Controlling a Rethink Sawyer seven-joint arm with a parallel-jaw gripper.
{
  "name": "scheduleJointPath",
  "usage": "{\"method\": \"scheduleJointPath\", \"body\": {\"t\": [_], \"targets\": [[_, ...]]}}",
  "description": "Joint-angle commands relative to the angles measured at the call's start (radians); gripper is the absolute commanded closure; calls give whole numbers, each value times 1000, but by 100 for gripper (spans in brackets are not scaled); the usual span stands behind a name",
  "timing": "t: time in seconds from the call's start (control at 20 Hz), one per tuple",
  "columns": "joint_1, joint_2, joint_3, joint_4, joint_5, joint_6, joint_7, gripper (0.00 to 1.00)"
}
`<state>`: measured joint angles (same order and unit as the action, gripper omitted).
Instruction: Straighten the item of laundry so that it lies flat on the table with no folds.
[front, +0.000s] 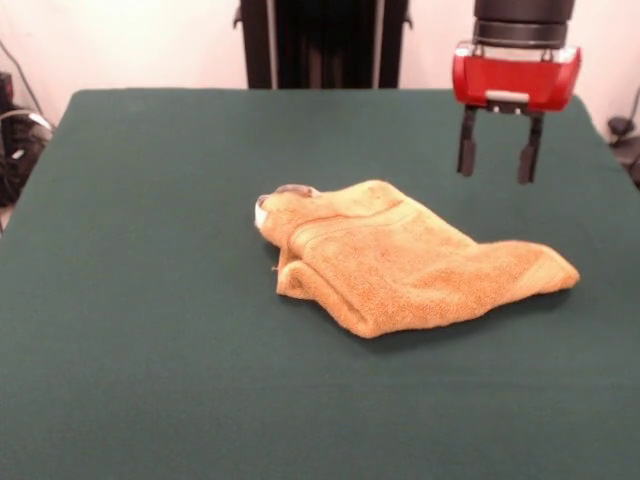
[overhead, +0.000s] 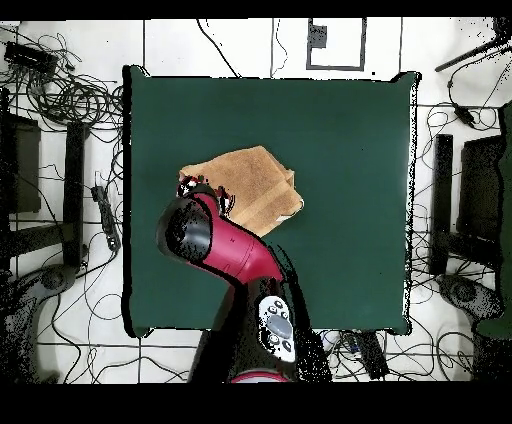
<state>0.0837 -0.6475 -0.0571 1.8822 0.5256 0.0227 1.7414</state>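
Observation:
The item of laundry, an orange-tan towel (front: 400, 258), lies crumpled and folded over itself near the middle of the green table (front: 150, 300), with a white tag at its left end. My gripper (front: 498, 162) hangs open in the air above and behind the towel's right part, holding nothing. From overhead, the towel (overhead: 248, 180) is a folded patch and the red arm covers its corner nearest the base; the gripper itself is hidden under the arm there.
The red and black arm (overhead: 225, 245) reaches in over the table (overhead: 350, 130) from the base side. Cables and stands lie on the floor beyond the table's left and right edges.

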Motion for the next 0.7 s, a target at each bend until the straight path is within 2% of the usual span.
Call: {"method": "scheduleJointPath", "body": {"t": [0.05, 0.1, 0.25, 0.7], "targets": [[295, 97, -237, 111, -23, -212, 167, 0], [287, 109, -214, 146, -42, -267, 193, 0], [327, 115, -215, 173, -38, -298, 227, 0], [514, 68, -260, 235, 69, -246, 237, 0]]}}
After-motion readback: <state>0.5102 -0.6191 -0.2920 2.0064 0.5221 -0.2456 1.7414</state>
